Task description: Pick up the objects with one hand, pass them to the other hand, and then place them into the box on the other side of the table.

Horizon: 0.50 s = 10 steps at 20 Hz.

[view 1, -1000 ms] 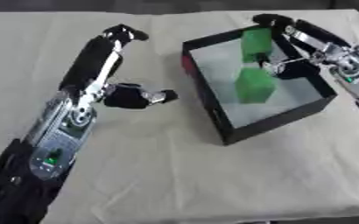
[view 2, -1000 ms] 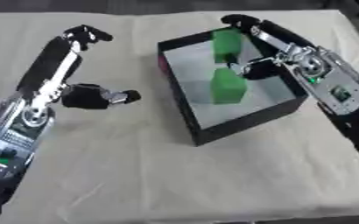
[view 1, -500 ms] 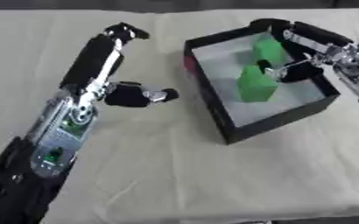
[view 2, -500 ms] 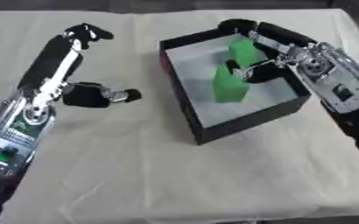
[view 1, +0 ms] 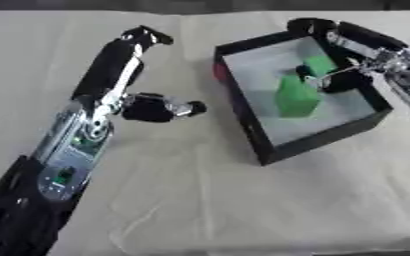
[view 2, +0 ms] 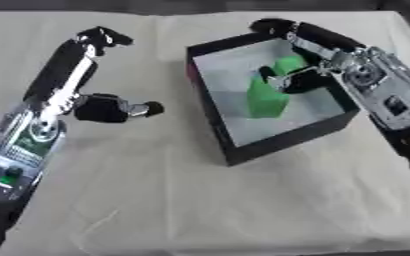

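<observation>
My right hand [view 2: 298,80] is above the black box [view 2: 210,117]. Its dark fingers are bent and are above a small green block [view 2: 289,64] near the back of the box. The fingers are not pinching that block. My right arm comes in from the right side and reaches over the box wall.

The box sits on the right part of the worktop [view 2: 200,200]. It has black walls and a pale grey floor. Two green blocks are in it. The big green block [view 2: 266,100] stands upright near the middle of the floor. The small one is behind it, just beside it, close to my fingers.

My left hand [view 1: 156,107] is out over the worktop, well apart from the box. It is open with its fingers spread apart and it holds nothing. One silver finger with a dark tip sticks out toward the box. My left arm comes in from the lower left corner.

The worktop is covered with a pale cloth that has some wrinkles.
</observation>
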Available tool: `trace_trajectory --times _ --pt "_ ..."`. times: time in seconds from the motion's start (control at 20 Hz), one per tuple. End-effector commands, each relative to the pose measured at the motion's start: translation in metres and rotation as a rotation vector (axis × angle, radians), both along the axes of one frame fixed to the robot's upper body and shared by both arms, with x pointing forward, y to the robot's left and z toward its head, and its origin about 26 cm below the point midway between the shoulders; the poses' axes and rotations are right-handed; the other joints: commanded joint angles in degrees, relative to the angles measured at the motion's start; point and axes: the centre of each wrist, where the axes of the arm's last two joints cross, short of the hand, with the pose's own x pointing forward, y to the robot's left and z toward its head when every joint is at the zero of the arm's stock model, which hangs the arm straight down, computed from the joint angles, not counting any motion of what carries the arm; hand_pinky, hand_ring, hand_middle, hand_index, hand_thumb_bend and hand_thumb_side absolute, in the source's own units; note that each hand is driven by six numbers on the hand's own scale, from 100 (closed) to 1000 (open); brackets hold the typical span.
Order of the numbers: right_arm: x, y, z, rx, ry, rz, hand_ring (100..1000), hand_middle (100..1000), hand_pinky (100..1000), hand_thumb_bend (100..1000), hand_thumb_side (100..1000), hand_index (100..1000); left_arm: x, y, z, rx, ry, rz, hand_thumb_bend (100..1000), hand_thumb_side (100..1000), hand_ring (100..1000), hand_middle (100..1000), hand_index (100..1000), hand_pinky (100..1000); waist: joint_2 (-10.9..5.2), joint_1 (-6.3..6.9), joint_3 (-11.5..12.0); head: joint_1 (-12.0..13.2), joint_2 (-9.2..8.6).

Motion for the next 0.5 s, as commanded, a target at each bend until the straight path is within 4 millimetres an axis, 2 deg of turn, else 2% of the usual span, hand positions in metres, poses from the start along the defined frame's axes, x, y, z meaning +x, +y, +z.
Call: trace_trajectory --times 0.05,0.1,0.15,0.2,0.5 --pt "-0.008 -0.005 0.029 0.087 -0.040 0.004 1000 1000 1000 100 328 1000 0.001 0.009 0.012 -0.001 -0.036 0.020 846 427 812 756 814 791 -2.15 0.64 0.15 1.20 0.09" --pt "-0.009 -0.005 0.031 0.115 -0.039 0.005 1000 1000 996 100 476 1000 0.001 0.012 0.012 0.000 -0.037 0.027 761 424 811 755 813 792 -2.19 0.70 0.23 1.47 0.13" --pt "-0.011 -0.005 0.034 0.143 -0.038 0.006 1000 1000 995 100 389 1000 0.002 0.014 0.013 0.002 -0.038 0.036 846 428 811 755 813 792 -2.23 0.76 0.32 1.75 0.18" --pt "-0.012 -0.005 0.037 0.171 -0.039 0.006 1000 1000 988 100 420 1000 0.003 0.018 0.014 0.003 -0.040 0.048 845 427 810 755 813 792 -2.30 0.84 0.45 2.15 0.27" --pt "-0.020 -0.014 0.048 0.289 -0.002 -0.008 1000 1000 985 100 459 1000 0.009 0.050 0.021 0.025 -0.037 0.127 847 437 809 755 816 799 -2.57 1.21 1.23 4.84 0.35"
